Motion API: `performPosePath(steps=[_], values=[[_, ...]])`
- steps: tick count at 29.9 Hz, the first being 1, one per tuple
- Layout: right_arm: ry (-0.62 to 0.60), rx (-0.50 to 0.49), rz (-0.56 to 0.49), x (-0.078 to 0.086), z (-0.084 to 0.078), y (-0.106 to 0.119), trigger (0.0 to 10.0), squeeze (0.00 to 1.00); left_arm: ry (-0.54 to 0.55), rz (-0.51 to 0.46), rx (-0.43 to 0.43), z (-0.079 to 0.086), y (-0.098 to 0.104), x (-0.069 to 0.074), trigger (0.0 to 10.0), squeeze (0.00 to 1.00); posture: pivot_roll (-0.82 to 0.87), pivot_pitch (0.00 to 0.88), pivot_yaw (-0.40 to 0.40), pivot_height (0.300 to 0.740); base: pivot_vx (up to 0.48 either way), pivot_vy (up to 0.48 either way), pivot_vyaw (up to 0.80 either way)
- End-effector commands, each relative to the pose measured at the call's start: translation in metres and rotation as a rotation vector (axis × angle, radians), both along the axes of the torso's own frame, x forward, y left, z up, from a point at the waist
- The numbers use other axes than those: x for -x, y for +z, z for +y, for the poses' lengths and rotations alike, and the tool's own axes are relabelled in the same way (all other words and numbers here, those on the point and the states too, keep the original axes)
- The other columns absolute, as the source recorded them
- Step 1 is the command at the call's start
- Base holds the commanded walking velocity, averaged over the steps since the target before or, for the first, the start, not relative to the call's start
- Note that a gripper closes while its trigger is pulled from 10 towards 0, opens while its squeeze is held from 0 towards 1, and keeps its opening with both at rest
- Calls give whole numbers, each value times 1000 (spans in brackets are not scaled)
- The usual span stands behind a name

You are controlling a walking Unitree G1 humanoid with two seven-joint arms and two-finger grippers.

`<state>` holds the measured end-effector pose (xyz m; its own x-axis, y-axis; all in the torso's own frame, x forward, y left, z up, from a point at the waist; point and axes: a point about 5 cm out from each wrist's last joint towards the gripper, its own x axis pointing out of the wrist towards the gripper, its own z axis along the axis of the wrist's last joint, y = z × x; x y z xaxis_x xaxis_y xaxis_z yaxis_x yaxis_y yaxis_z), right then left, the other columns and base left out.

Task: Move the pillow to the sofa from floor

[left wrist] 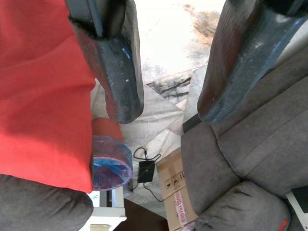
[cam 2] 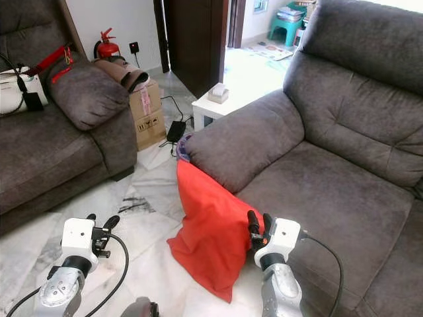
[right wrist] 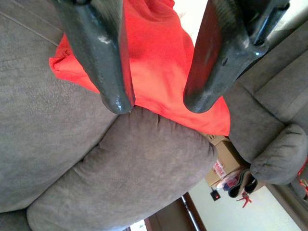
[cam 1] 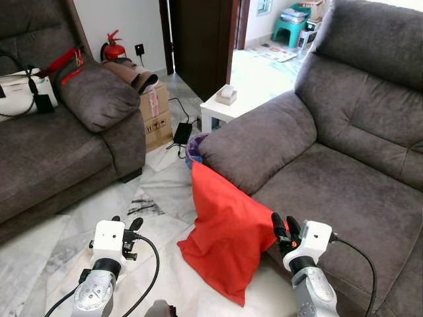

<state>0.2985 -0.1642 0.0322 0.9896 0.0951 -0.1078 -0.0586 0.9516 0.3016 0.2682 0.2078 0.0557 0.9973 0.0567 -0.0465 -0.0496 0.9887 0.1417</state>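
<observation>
Because the red pillow [cam 1: 225, 231] leans against the front of the grey sofa [cam 1: 344, 191], just below the corner of its armrest [cam 1: 258, 142], its long axis runs steeply from its top edge against the front of the armrest down to a bottom corner resting on the marble floor [cam 1: 158, 198]. It has not yet been lifted; the whole task is ahead.

The right gripper [cam 1: 285, 229] sits closest, right beside the pillow's sofa-side edge, at the front edge of the seat cushion. In the right wrist view its two black fingers [right wrist: 103, 57] stand moderately apart with nothing between them, the red fabric lying just beyond the tips and the armrest bulging beneath. The left gripper [cam 1: 125, 228] hovers over the floor, well apart from the pillow on its open side; in the left wrist view its fingers [left wrist: 118, 62] are likewise spread and empty, with the pillow off to one side of them rather than between them.

So the pillow stands between the two grippers, nearer the right. My judgement is that the right arm is better placed to pinch the pillow's near edge, while the left would need to swing inward toward it.

Beyond the pillow, a blue-lined bin [cam 1: 193, 146] stands on the floor by the armrest.
</observation>
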Motion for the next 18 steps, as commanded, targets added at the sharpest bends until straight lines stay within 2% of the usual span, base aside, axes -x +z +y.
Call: performPosePath(steps=[1, 4, 8, 18], values=[[9, 4, 7, 0, 2, -1, 10000, 0, -9, 1, 3, -2, 0, 0, 10000, 0, 34, 117, 24, 660, 0, 0, 0], [12, 20, 24, -1, 2, -2, 10000, 0, -9, 1, 5, -2, 0, 0, 10000, 0, 34, 117, 24, 660, 0, 0, 0], [21, 17, 16, -1, 3, -2, 10000, 0, -8, 4, 6, -2, 0, 1, 10000, 0, 34, 117, 24, 636, 0, 0, 0], [12, 6, 4, 0, 3, -1, 10000, 0, 21, 57, 2, 7, -14, 8, 10000, 0, 35, 118, 23, 636, 0, 0, 0]])
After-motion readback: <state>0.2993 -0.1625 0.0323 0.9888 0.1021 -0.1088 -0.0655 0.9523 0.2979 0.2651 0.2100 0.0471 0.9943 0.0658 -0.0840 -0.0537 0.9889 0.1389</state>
